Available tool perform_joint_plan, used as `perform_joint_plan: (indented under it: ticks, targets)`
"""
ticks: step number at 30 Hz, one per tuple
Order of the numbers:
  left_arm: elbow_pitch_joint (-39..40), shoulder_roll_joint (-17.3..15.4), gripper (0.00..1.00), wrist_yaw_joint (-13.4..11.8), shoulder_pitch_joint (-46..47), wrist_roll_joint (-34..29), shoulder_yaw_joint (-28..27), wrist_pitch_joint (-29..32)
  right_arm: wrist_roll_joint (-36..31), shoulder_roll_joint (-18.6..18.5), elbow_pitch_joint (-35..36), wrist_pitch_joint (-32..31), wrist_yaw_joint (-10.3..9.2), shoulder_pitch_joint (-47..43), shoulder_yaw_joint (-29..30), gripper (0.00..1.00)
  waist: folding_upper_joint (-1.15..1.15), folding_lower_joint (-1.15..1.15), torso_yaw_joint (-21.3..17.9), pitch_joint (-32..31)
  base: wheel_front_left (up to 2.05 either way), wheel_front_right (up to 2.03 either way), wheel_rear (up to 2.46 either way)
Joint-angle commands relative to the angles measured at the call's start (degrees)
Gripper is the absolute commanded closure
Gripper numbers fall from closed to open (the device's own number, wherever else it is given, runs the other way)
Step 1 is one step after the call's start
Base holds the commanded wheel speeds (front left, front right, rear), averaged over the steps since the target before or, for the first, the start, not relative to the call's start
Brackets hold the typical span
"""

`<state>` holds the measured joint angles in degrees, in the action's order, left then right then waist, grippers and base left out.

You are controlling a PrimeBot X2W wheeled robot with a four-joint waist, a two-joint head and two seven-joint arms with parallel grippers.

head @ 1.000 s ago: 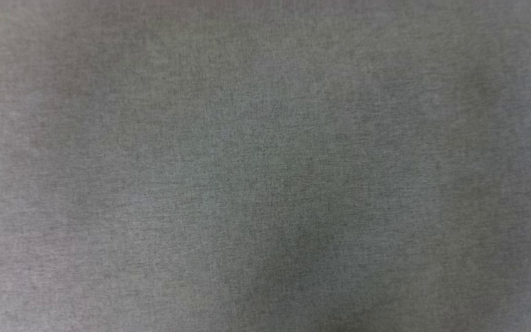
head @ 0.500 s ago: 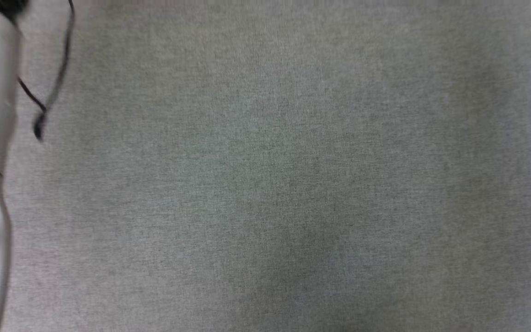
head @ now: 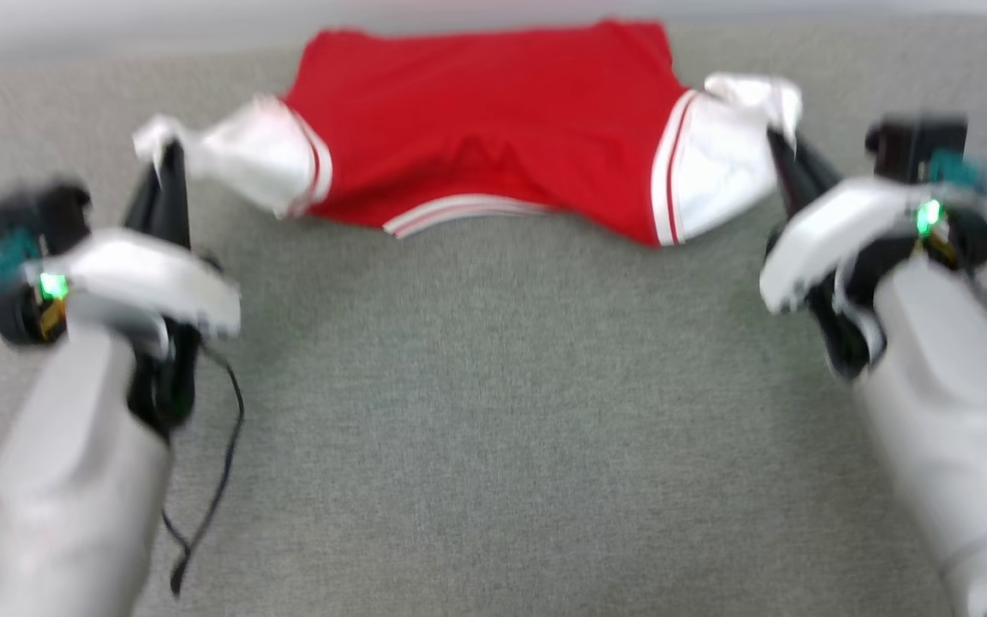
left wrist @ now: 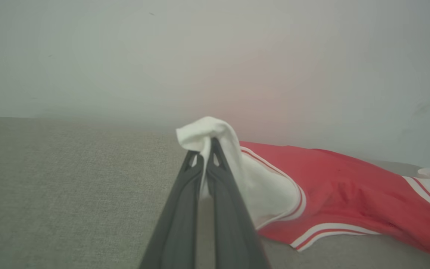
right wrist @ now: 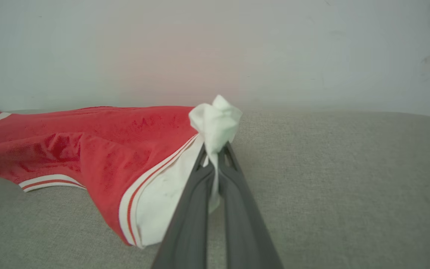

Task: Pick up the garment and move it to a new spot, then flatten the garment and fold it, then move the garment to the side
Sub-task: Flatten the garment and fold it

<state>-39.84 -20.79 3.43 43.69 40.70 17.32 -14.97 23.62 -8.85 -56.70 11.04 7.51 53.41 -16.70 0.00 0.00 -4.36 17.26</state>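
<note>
The red garment [head: 493,120] with white sleeves and striped trim hangs stretched between my two arms at the far side of the grey surface; its lettering is hidden. My left gripper [head: 170,152] is shut on the bunched white left sleeve [left wrist: 203,132], fingers pinching the cloth in the left wrist view [left wrist: 204,151]. On the other side my right gripper [head: 780,137] is shut on the white right sleeve [right wrist: 217,117], cloth squeezed between its fingers in the right wrist view [right wrist: 213,153]. The red body [right wrist: 88,138] sags in the middle, its neck trim near the surface.
A grey fabric surface [head: 493,411] spreads under and in front of the garment. A pale wall [left wrist: 215,56] rises just behind its far edge. A black cable [head: 219,463] dangles from my left forearm.
The head camera has swung up from bare grey fabric; the left forearm came in half a second ago, and now both arms and the held garment are in the picture.
</note>
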Motion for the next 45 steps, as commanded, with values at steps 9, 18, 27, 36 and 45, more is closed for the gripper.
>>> perform_joint_plan:
  ticks: [9, 18, 27, 36, 45]
  targets:
    - [19.1, 0.1, 1.0, -6.7, -27.4, -3.2, -4.4, -0.3, 3.9, -4.8, 14.2, -0.9, -0.04, -23.2, 1.1, 1.0, 0.0, 0.0, -0.2, -12.5, 0.0, 0.0, 0.0]
    - [37.1, -1.5, 1.0, -14.6, -48.0, -3.5, -3.7, 4.6, -0.8, -3.1, 37.2, -11.6, -0.04, -48.2, 11.9, 1.0, 0.0, 0.0, 0.6, -17.5, 0.0, 0.0, 0.0]
    - [47.5, -3.1, 1.0, -20.4, -59.1, -4.3, -3.1, 9.3, -7.8, 4.1, 61.1, -29.3, -0.03, -69.5, 19.8, 1.0, 0.0, 0.0, 1.5, -17.7, 0.0, 0.0, 0.0]
    - [49.3, -1.9, 1.0, -20.3, -56.5, -5.9, -1.3, 7.8, -10.2, 5.1, 67.0, -29.9, -0.03, -66.0, 20.4, 0.0, 0.0, 0.0, 2.3, -16.6, 0.0, 0.0, 0.0]
    - [52.4, -1.9, 1.0, -20.2, -51.2, -8.7, 0.0, 7.2, -7.5, 0.2, 54.0, -23.0, -0.03, -42.2, 25.2, 0.0, 0.0, 0.0, 5.5, -10.2, 0.0, 0.0, 0.0]
